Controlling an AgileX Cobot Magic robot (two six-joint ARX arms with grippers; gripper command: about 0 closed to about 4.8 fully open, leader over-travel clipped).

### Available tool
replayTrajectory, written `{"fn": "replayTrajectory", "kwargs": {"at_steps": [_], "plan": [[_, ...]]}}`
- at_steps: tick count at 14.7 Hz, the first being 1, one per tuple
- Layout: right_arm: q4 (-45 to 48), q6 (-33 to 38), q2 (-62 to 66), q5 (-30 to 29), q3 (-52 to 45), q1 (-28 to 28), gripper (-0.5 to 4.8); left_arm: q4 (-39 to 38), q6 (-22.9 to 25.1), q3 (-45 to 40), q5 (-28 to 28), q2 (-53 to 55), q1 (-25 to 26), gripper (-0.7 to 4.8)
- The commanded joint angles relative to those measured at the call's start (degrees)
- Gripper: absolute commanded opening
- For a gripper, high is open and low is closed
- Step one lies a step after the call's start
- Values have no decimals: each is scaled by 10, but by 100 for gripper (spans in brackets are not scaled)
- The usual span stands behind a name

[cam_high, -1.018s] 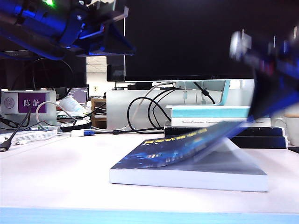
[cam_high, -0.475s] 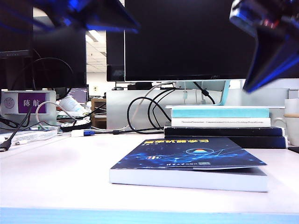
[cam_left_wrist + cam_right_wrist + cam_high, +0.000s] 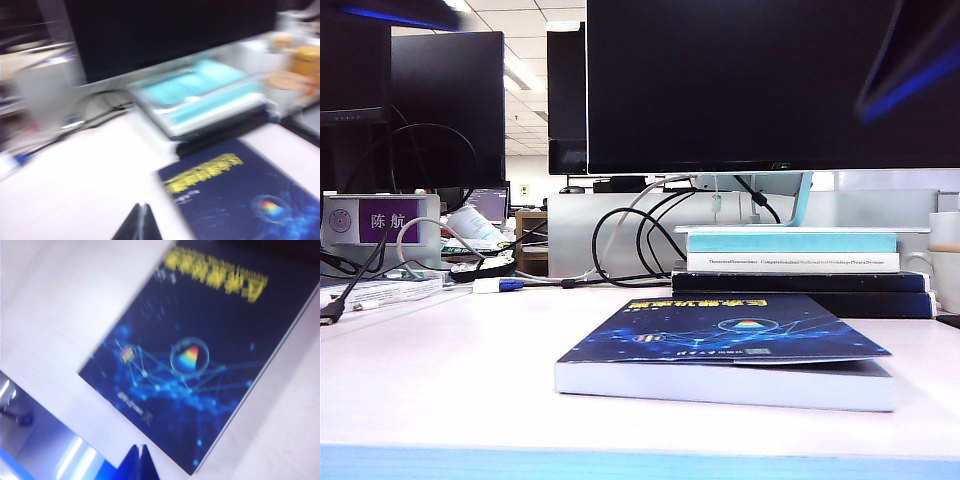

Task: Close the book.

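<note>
The book [image 3: 730,350] lies flat on the white table [image 3: 440,370] with its dark-blue cover down over the white pages, yellow title and rainbow triangle emblem facing up. It also fills the right wrist view, book [image 3: 200,350], and shows in the left wrist view, book [image 3: 240,195]. My left gripper [image 3: 141,206] is shut and empty, high above the table beside the book. My right gripper [image 3: 139,447] is shut and empty, high over the book's edge. In the exterior view only blurred parts of both arms show at the top corners.
A stack of teal, white and navy books [image 3: 795,262] stands right behind the book. A large dark monitor [image 3: 760,80] rises behind it, with black cables [image 3: 630,240] on the table. A white mug [image 3: 945,265] sits at the far right, clutter at the far left.
The cover dropped from half raised to flat on the pages. Both arms rose upward, almost leaving the exterior view.
</note>
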Motion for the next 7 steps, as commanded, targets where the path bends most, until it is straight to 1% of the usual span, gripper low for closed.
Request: {"fn": "replayTrajectory", "kwargs": {"at_steps": [1, 2, 3, 5, 7], "plan": [[23, -1, -50, 1, 2, 0, -1, -39, -35, 0, 16, -51, 56, -5], [36, 1, -74, 7, 2, -1, -1, -51, -36, 0, 15, -73, 68, -5], [41, 1, -100, 33, 2, -1, -1, -63, -36, -3, -1, -102, 69, -5], [44, -2, -129, 65, 2, -1, -1, -68, -36, -16, -28, -136, 69, -5], [48, -17, -149, 91, -2, -2, -1, -68, -45, -40, -30, -166, 69, -5]]}}
